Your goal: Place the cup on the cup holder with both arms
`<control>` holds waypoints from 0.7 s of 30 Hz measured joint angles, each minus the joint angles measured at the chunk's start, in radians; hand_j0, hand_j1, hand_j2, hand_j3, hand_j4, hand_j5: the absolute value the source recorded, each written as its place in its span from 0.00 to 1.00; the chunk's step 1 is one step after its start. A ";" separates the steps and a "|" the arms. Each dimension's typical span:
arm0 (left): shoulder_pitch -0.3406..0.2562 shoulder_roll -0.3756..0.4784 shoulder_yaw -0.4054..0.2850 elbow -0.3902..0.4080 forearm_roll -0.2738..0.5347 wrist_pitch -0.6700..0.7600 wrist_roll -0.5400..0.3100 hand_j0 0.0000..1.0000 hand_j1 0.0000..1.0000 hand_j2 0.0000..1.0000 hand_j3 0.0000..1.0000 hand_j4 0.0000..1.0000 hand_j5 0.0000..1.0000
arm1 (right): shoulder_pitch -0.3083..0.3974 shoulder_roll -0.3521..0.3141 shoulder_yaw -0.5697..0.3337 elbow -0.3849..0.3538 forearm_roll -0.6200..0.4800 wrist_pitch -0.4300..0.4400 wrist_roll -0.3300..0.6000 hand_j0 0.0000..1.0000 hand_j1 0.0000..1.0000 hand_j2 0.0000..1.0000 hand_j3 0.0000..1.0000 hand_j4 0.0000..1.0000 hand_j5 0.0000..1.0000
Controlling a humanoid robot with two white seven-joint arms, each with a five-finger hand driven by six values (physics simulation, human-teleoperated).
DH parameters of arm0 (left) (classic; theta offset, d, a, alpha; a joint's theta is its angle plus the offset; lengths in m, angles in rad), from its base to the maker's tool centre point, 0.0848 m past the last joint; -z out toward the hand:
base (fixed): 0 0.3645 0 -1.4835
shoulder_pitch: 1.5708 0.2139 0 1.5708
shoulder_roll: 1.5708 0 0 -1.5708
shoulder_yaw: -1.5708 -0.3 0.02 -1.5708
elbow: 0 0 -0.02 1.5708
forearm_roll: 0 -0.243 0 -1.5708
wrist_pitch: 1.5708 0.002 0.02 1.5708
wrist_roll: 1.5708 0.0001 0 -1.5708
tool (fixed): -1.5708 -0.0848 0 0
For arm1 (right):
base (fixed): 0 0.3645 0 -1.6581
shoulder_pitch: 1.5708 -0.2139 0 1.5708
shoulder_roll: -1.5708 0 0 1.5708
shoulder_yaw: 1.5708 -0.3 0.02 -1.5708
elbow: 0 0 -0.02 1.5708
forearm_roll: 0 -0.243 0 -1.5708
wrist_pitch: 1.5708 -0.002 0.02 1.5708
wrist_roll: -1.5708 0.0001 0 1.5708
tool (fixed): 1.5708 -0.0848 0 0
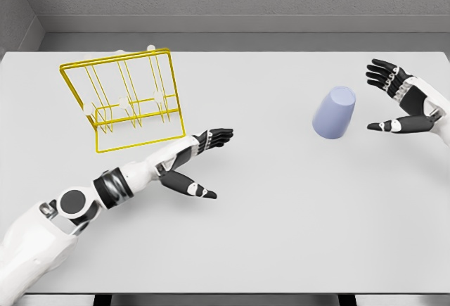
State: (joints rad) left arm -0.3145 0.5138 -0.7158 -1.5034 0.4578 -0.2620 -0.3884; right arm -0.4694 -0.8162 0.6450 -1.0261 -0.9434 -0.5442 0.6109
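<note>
- The task looks barely begun: the pale blue cup (335, 112) stands upside down on the grey worktop (281, 221) at the right of the frame, held by neither hand.
- The yellow wire cup holder (125, 100) sits at upper left, well apart from the cup, with no cup on it.
- The right hand (408, 105), at the far right, has its fingers (380, 72) spread open just beside the cup, not touching it.
- The left hand (193, 165), left of centre below the holder, is open and holds nothing.
- Grasping, carrying and placing all seem left to do.
</note>
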 measured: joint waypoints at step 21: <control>-0.029 -0.131 0.000 0.190 -0.078 -0.126 -0.001 1.00 1.00 1.00 1.00 1.00 1.00 | -0.003 0.036 0.005 0.130 0.093 -0.012 0.000 1.00 1.00 1.00 1.00 1.00 1.00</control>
State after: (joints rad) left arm -0.3436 0.3830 -0.7160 -1.3136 0.3797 -0.3885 -0.3895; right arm -0.4725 -0.7801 0.6498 -0.8962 -0.8500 -0.5566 0.6109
